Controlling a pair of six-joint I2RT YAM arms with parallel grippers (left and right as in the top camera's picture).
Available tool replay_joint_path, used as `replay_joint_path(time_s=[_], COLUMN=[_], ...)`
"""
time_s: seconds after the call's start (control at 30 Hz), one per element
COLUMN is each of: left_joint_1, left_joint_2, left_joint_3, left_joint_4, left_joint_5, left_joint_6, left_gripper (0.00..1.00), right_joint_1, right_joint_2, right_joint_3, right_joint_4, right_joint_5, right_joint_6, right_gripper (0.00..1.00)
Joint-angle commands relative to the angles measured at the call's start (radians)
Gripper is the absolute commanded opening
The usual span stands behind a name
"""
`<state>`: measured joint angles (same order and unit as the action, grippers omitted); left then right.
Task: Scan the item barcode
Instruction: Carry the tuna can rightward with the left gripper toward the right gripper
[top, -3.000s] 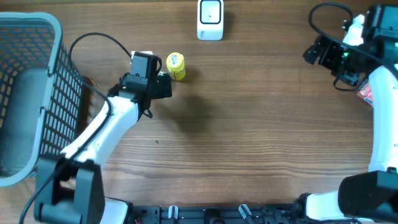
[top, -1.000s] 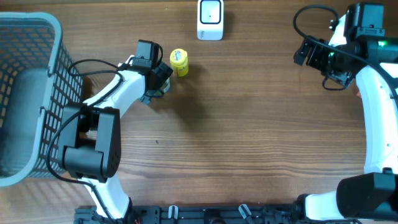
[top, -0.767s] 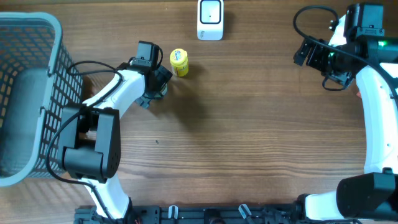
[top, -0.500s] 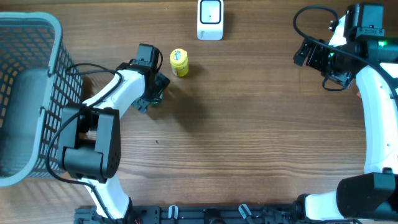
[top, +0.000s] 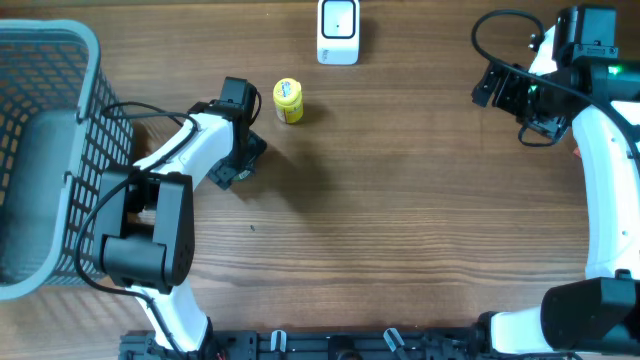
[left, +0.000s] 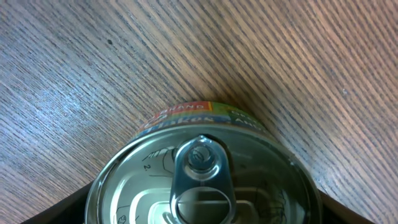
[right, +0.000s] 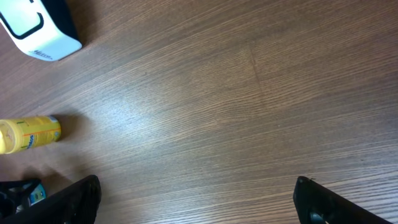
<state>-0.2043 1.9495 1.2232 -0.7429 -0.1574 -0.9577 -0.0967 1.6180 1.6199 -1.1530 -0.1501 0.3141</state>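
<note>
A tin can (left: 202, 168) with a silver pull-tab lid and a colourful label stands upright on the wood. It fills the lower middle of the left wrist view. My left gripper (left: 202, 214) reaches down over it, with a dark finger pressed against each side of the rim, shut on the can. From overhead the left gripper (top: 238, 163) hides the can. The white scanner (top: 338, 30) stands at the far middle edge. My right gripper (right: 196, 199) hangs open over bare wood at the far right (top: 510, 95), holding nothing.
A small yellow bottle (top: 287, 101) lies just right of the left gripper, below the scanner. A grey wire basket (top: 60, 45) takes up the left edge. A red and white packet (top: 578, 150) peeks out beside the right arm.
My left gripper has slid a little toward the near side, down over the can, and its fingers have narrowed onto the can's sides. The right arm has not moved.
</note>
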Motion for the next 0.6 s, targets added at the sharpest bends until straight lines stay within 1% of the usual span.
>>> replay_joint_path(time_s=[0.0,0.17,0.3,0.33,0.43,0.57], left_joint_1=[0.006,0.006,0.004,0.0,-0.026,-0.08], left_joint_2=[0.02,0.02,0.02,0.02,0.02,0.02], left_joint_3=[-0.017,-0.017,-0.017,-0.017,-0.017,-0.017], left_joint_4=[-0.03,-0.079,-0.089,-0.089,-0.1,-0.13], left_joint_5=[-0.019,0.029,0.129,0.151,0.179,0.214], left_joint_6=[0.039,0.038,0.038,0.038,0.039,0.039], left_gripper=[0.8,0.77,0.76,0.74,0.7,0.7], right_joint_1=[0.002,0.002,0.002,0.002,0.002,0.002], right_joint_2=[0.013,0.013,0.013,0.013,0.013,0.013], right_joint_3=[-0.011,-0.011,-0.011,-0.011,-0.011,-0.011], right_joint_4=[-0.001,0.0,0.0,0.0,-0.001,0.0], right_joint_5=[-0.015,-0.015,-0.015,-0.015,-0.015,-0.015], right_joint_6=[0.011,0.011,0.01,0.011,0.01,0.01], right_gripper=[0.99,0.99,0.99,0.99,0.99,0.99])
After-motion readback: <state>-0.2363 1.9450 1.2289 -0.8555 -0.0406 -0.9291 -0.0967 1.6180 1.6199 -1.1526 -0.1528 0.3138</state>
